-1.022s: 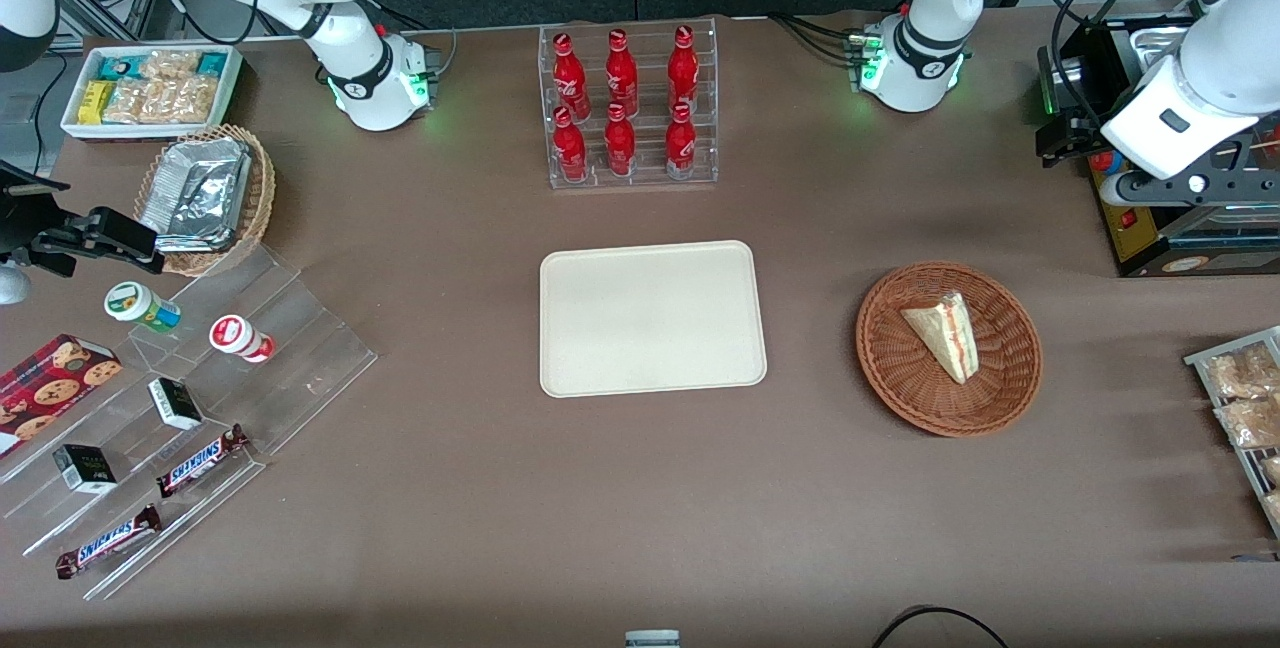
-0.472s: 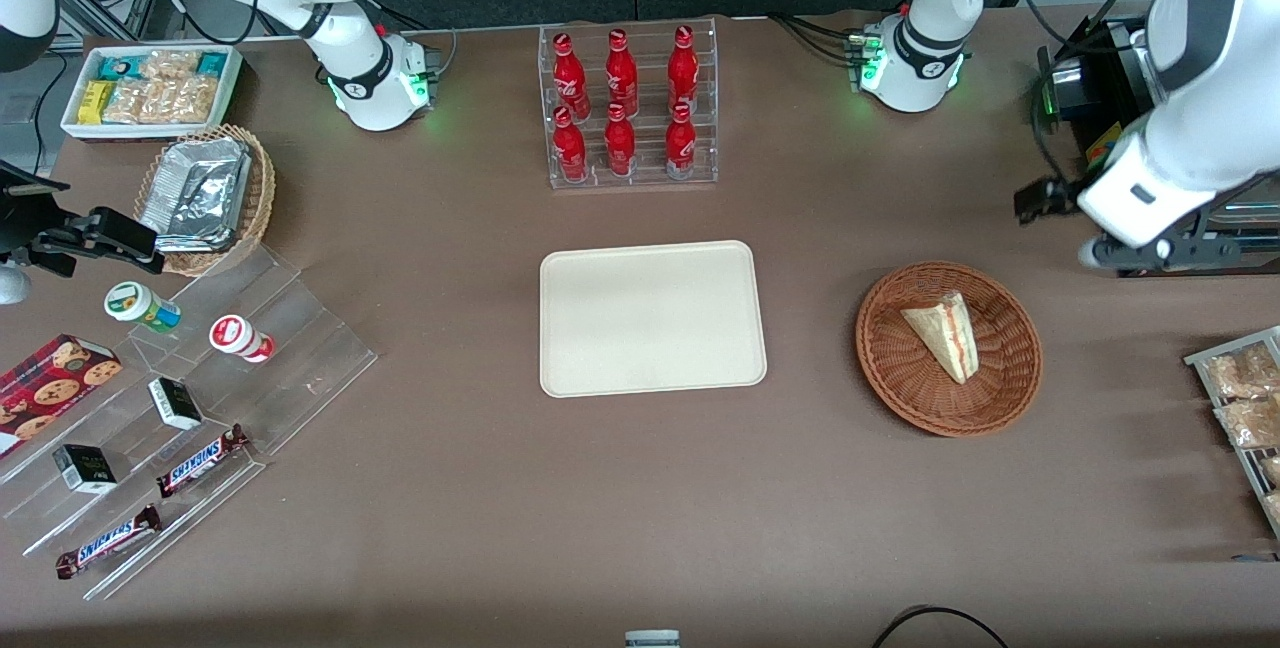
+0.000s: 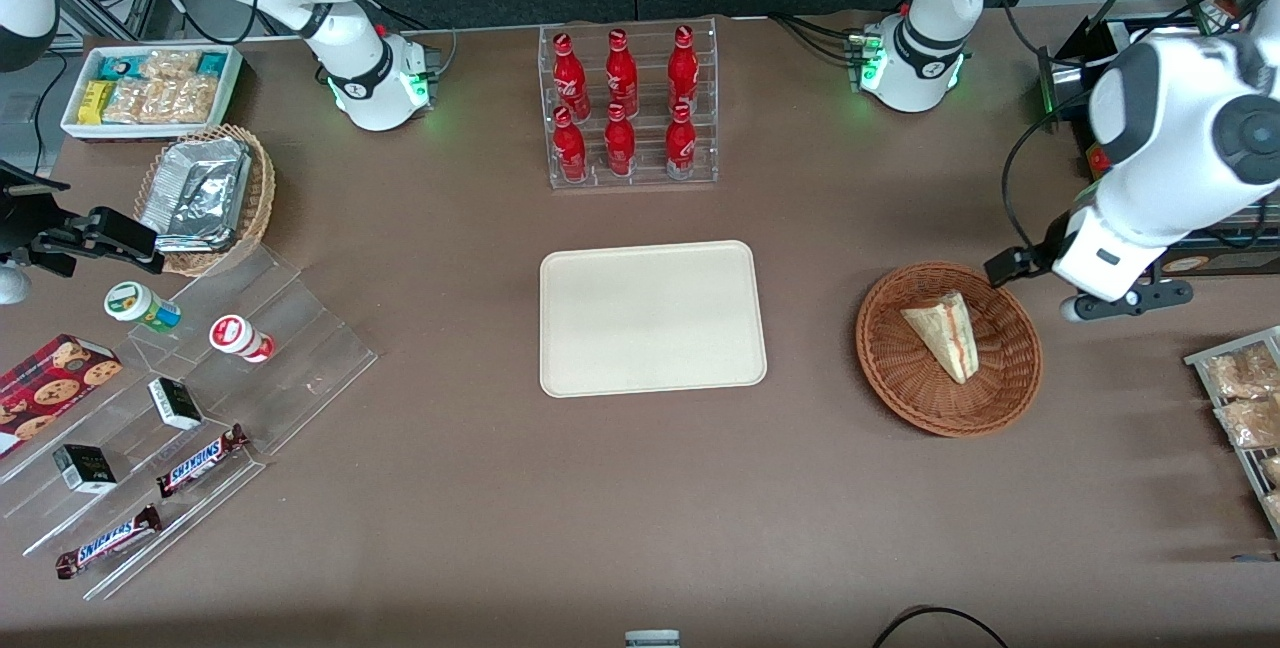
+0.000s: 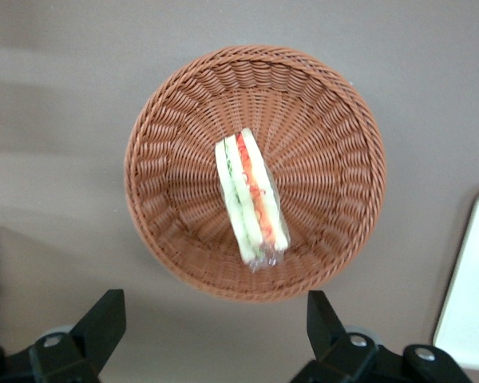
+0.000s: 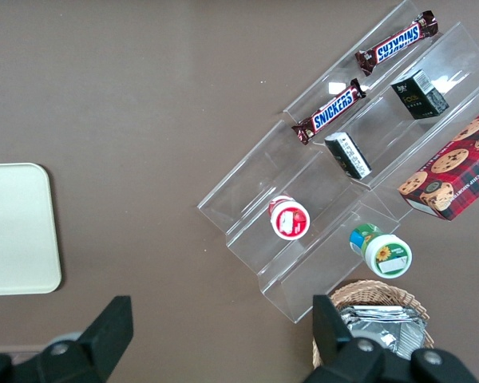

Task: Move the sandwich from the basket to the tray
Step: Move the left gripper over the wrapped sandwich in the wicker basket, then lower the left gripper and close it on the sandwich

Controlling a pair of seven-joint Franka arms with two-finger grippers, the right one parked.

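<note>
Sandwich (image 3: 944, 333): lies in the basket (image 3: 1005, 398), resting on one flat face with its layered red-and-pale cut edge showing. In the wrist view the sandwich (image 4: 251, 197) runs lengthwise across the basket floor, clear of the woven wall (image 4: 164, 120) all round.
Basket: sits on the worktop (image 3: 640, 508) toward the working arm's end, about as near the front camera as the tray.
Tray (image 3: 652, 318): bare, mid-worktop, well apart from the basket. One rounded corner of the tray (image 4: 471, 295) shows in the wrist view.
End effector (image 3: 1040, 278): hangs above the worktop just beside the basket rim, on the rim's farther part, toward the working arm's end. It is not yet over the sandwich.
End effector state: released. In the wrist view the end effector (image 4: 211, 327) has its two fingers (image 4: 104, 319) spread wide, nothing between them, and the sandwich lies outside the gap.
Step in hand: the approach to the pick, as you would judge it. Nothing grasped, nothing moved to the tray.
Next move calls for: centre the spread fingers over the sandwich, turn the wrist so the jaws close across its thin width, then descend into the basket.
Caution: the bread looks soft, so clamp lightly. Keep the fingers off the wicker wall on the way down.
Farthest: a rack of red bottles (image 3: 625, 108), out of the transfer path.
</note>
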